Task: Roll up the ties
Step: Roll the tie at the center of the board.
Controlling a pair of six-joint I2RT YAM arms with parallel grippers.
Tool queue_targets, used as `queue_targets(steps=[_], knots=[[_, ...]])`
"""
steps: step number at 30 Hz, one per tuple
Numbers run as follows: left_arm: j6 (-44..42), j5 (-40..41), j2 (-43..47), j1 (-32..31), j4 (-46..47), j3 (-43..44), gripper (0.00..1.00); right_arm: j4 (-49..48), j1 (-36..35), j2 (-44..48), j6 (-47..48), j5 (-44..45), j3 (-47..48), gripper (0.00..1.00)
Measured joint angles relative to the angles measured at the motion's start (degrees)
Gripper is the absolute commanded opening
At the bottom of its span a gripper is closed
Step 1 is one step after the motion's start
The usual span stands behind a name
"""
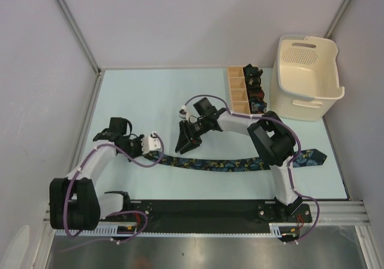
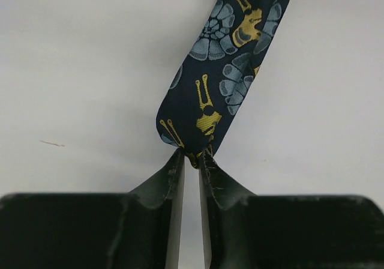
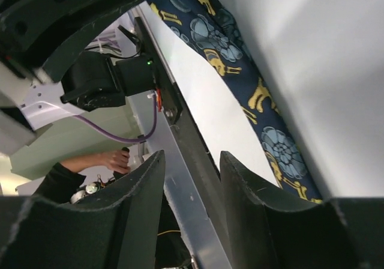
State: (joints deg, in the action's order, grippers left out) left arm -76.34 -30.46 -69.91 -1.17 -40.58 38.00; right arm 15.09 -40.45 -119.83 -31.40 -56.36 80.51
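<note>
Tie (image 2: 210, 95) pinched by low left claw (image 2: 192, 158), right claw (image 3: 192, 161) hovering open

Right gripper (image 3: 192, 161): jaws parted, nothing between.
Navy floral tie (image 3: 231, 53) lies flat on the pale table (image 3: 207, 107), running diagonally just beside one finger (image 3: 252, 203).

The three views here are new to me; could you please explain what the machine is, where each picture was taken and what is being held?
Two robot arms are bolted at the table's near edge. The wide picture looks down from above and behind them; the other two come from cameras on each wrist, showing that arm's own fingers. A long floral tie lies stretched across the table. The left gripper pinches its narrow end. The right gripper is open, holding nothing, beside the tie. At the back stand a wooden divided box with rolled ties and a cream basket.
</note>
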Motion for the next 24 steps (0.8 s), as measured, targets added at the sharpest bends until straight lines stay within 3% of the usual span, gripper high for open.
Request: queue_targets(steps=[8,17,24], knots=[[4.3,-0.8,7.5,-8.4,-0.4,0.0,0.15,-3.1,0.0,0.0,-4.5,-2.3,-0.5,0.56],[16.3,2.1,5.0,-20.1,4.2,0.0,0.14,-7.0,1.0,0.2,-9.3,-4.1,-6.6,0.56],[25.8,6.5,1.9,-25.9,8.0,0.1,0.09,-10.9,1.3,0.2,-13.8,-4.6,-8.4,0.56]])
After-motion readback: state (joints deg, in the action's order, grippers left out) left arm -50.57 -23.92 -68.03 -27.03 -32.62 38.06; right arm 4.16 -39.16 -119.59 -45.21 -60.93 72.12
